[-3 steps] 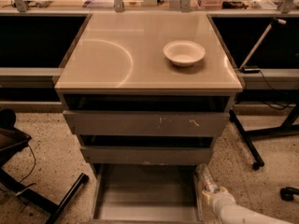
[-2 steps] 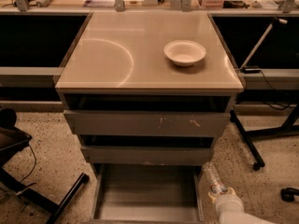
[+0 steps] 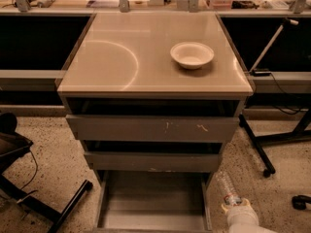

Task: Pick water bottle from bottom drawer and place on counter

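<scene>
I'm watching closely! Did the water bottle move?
Yes. The water bottle, held in the tool at bottom right, moved right, away from the bottom drawer.

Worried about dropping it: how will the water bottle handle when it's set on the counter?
The water bottle, gripped at one end by the pincer at bottom right beside the bottom drawer, looks clear and thin-walled, so probably light and apt to dent. Being slim and round, it may tip or roll on the glossy counter.
</scene>
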`<state>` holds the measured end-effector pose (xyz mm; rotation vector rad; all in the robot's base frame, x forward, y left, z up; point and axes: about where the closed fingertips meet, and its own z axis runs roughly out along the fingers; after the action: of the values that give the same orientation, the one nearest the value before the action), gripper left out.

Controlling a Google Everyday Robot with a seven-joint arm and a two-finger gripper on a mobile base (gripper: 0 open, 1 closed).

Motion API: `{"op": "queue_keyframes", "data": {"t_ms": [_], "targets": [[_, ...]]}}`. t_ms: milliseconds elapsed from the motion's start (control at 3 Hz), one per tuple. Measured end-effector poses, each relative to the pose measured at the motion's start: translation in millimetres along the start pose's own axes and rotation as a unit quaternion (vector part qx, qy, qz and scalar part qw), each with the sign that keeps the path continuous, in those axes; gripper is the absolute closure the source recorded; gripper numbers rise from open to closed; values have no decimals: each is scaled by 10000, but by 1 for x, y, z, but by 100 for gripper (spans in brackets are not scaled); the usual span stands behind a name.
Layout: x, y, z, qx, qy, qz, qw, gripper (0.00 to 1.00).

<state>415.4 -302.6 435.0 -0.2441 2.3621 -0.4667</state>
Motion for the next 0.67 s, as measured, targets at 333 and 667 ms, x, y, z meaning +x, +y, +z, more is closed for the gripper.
{"op": "queue_keyframes", "data": {"t_ms": [333, 667], "targets": [[-26, -15, -18, 79, -94, -72, 9999, 100], [-75, -31, -70, 262, -217, -295, 9990, 100]]}}
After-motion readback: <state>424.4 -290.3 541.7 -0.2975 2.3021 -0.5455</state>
